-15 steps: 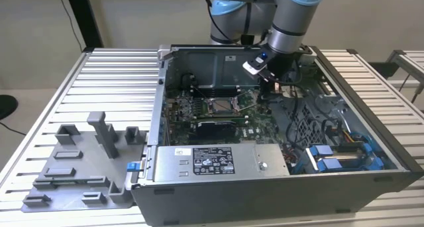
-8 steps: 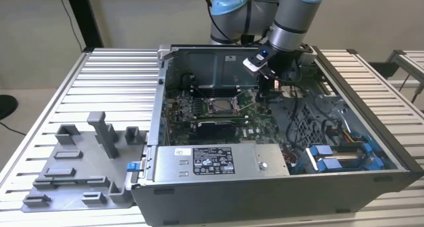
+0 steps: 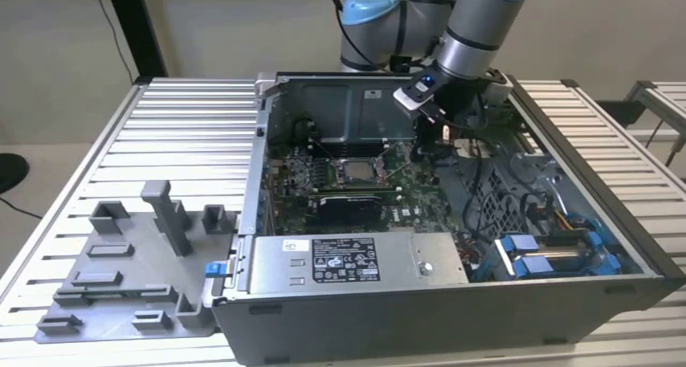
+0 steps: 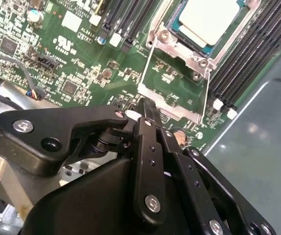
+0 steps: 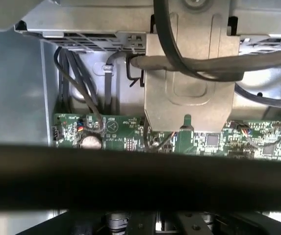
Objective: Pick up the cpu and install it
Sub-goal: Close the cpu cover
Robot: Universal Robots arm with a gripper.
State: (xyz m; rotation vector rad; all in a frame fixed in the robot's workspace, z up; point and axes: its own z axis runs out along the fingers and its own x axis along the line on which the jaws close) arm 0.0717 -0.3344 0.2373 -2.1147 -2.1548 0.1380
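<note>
- The cpu [image 3: 354, 172] lies flat in the socket at the middle of the motherboard [image 3: 281, 202], silvery top up. In the second wrist view it [image 4: 210, 20] sits square within the socket's metal surround.
- It is square, so it has no long axis to line up with. Its edges run with the socket's.
- In the exterior view the cpu lies at about 8 o'clock from the gripper [image 3: 429, 152], near but apart. Nothing stands between them.
- The hinged metal frame [image 4: 172, 93] appears swung open, lying over the board between the cpu and the gripper's tip [image 4: 141, 108]. The tip is at or just beside that frame's near edge, though I cannot tell whether they touch.
- The gripper looks closed, its two sides drawn together at the tip, and nothing is caught between them. It does not hold the cpu.
- The single arm reaches down into the open computer case [image 3: 429, 323] from 12 o'clock.
- The grey labelled box [image 3: 423, 263] sits at 6 o'clock from the cpu. A grey fixture tray [image 3: 118, 291] rests on the slatted table [image 3: 182, 126], at 8 o'clock and well apart.
</note>
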